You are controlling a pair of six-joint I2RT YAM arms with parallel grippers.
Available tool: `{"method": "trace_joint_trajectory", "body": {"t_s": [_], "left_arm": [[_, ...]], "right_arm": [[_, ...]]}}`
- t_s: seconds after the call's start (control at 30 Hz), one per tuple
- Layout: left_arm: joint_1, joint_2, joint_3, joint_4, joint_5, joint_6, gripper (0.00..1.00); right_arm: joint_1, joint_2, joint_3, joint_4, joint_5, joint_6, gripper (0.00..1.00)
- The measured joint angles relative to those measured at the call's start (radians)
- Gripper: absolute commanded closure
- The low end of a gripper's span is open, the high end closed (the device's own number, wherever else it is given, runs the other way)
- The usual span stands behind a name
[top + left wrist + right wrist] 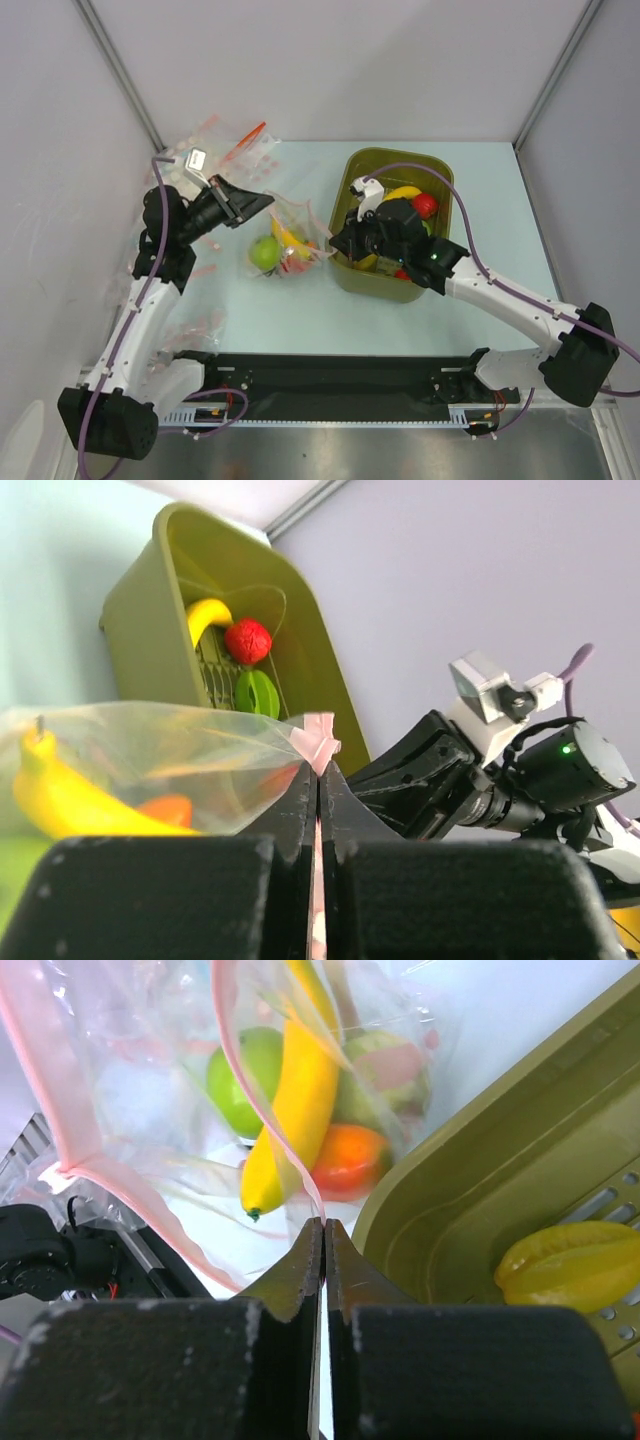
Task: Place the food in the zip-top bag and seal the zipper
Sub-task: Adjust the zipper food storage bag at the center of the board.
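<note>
Pale surface (300, 310) carries the bag (295, 238); left fingers (295, 805) and right fingers (295, 1275) each clamp its pink strip (320, 738). If either slips, the banana (300, 1090) could spill.

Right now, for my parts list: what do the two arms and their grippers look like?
The left arm and right arm have white links, black joints and bases, with a lilac cable along each. The left gripper and right gripper are black with wedge-shaped fingers. A white camera block sits at each wrist, and a green light glows on the right arm.
</note>
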Motion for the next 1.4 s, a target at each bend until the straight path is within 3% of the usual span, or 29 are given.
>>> {"method": "trace_joint_trajectory", "body": {"t_s": [0.3,0.53,0.7,0.87,1.13,1.4], "left_arm": [[-0.151,-0.023,0.0,-0.019,-0.048,0.021,1.0],[-0.225,-0.034,0.018,-0.136,-0.123,0.109,1.0],[-0.304,0.04,0.241,-0.38,-0.306,0.267,1.0],[-0.436,0.154,0.412,-0.494,-0.462,0.388,0.99],[-0.486,0.214,0.4,-0.531,-0.525,0.507,0.96],[-0.566,0.144,0.259,-0.484,-0.515,0.594,0.92]], "right_arm": [[0.0,-0.094,-0.037,0.007,-0.003,0.0,0.98],[0.0,-0.104,-0.047,0.01,0.037,0.002,1.0],[-0.003,-0.099,-0.058,0.024,0.069,0.001,1.0],[-0.007,-0.099,-0.067,0.042,0.087,0.002,1.0],[-0.009,-0.098,-0.085,0.047,0.113,0.001,1.0],[-0.009,-0.098,-0.097,0.062,0.113,0.002,0.98]]}}
